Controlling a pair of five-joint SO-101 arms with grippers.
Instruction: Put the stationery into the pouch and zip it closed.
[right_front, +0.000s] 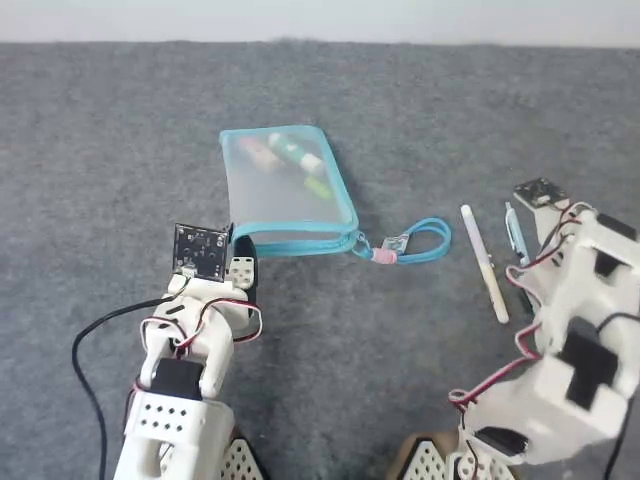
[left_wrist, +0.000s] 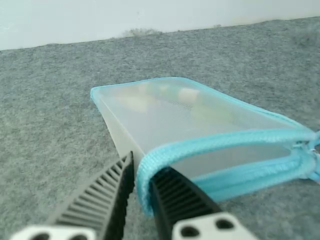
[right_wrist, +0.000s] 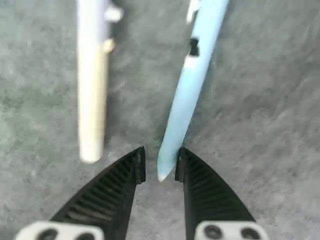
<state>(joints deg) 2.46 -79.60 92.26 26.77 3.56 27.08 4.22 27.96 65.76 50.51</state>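
The translucent pouch (right_front: 285, 190) with teal trim lies mid-table, a few colourful items inside. My left gripper (right_front: 243, 252) sits at its near left corner, shut on the pouch's teal edge (left_wrist: 150, 165); the pouch (left_wrist: 190, 115) stretches away from its fingers. To the right lie a cream pen (right_front: 484, 262) and a light blue pen (right_front: 515, 232), side by side. My right gripper (right_wrist: 160, 157) is low over the mat and open, its fingers on either side of the blue pen's (right_wrist: 192, 75) near tip. The cream pen (right_wrist: 92, 80) lies beside it.
A teal wrist loop (right_front: 420, 243) and a pink zipper pull (right_front: 383, 256) trail from the pouch's right corner towards the pens. Grey felt mat (right_front: 120, 130) covers the table. A black cable (right_front: 90, 350) runs beside the left arm.
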